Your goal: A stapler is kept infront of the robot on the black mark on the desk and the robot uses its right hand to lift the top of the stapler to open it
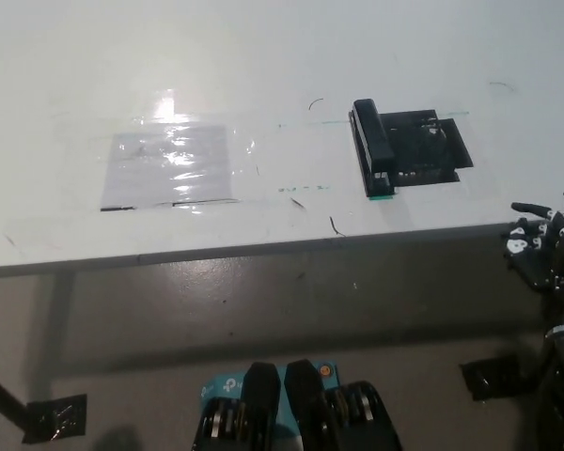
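White desk (263,56), glossy taped sheet (169,167) left, stapler (372,148) lying shut on the black mark (428,150). My right hand (542,246) hovers off the desk edge, fingers mostly curled, empty; grey floor below.

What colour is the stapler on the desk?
The stapler is black, lying on the black mark on the white desk. It shows best in the head view.

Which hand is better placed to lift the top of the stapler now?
The right hand. It hangs at the desk's front edge on the right, on the same side as the stapler, which lies on the black mark. The left hand is not in view.
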Tool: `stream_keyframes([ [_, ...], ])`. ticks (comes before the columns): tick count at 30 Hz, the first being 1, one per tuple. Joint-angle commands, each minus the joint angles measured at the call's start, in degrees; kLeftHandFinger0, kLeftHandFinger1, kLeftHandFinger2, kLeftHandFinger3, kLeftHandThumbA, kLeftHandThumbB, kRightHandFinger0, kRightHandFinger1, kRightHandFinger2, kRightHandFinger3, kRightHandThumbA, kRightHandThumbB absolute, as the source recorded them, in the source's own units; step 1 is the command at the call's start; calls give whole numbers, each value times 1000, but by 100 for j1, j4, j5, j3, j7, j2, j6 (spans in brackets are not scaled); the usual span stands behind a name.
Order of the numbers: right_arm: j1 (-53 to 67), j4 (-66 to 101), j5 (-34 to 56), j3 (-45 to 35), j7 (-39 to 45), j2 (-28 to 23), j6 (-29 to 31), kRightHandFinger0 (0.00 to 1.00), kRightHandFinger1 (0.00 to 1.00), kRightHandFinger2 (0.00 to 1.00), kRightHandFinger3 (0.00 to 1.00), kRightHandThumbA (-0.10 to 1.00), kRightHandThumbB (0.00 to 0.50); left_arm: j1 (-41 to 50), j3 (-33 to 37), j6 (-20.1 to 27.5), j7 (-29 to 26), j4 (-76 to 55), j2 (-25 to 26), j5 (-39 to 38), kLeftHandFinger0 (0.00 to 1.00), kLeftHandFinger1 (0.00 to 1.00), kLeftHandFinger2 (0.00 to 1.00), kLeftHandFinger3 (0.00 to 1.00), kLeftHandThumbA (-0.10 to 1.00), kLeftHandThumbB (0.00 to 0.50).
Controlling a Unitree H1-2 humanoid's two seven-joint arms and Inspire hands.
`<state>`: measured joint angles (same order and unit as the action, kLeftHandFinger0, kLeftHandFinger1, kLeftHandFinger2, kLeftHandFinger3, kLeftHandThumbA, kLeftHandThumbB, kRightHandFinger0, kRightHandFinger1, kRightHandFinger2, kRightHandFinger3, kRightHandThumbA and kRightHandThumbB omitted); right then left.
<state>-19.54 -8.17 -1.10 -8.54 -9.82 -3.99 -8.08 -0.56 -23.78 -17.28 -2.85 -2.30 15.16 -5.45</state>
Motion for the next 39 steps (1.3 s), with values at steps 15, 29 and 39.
stream_keyframes([
  [15, -1426, 741, 987, -45, 271, 817, -1566, 368, 378, 510, 751, 111, 0, -32, 30, 26, -43, -108, 83, -65, 214, 232, 448, 726, 161, 0],
  [29, -1688, -278, 3379, -946, -1279, 1740, -1885, 486, 517, 700, 909, 94, 0, -78, 20, 66, -99, -52, 38, -76, 199, 218, 438, 722, 162, 0],
  [39, -1572, -304, 4032, -986, -1910, 2029, -1885, 666, 744, 893, 1000, 262, 0, -64, 36, -73, -111, -184, 15, -31, 211, 234, 457, 723, 196, 0],
])
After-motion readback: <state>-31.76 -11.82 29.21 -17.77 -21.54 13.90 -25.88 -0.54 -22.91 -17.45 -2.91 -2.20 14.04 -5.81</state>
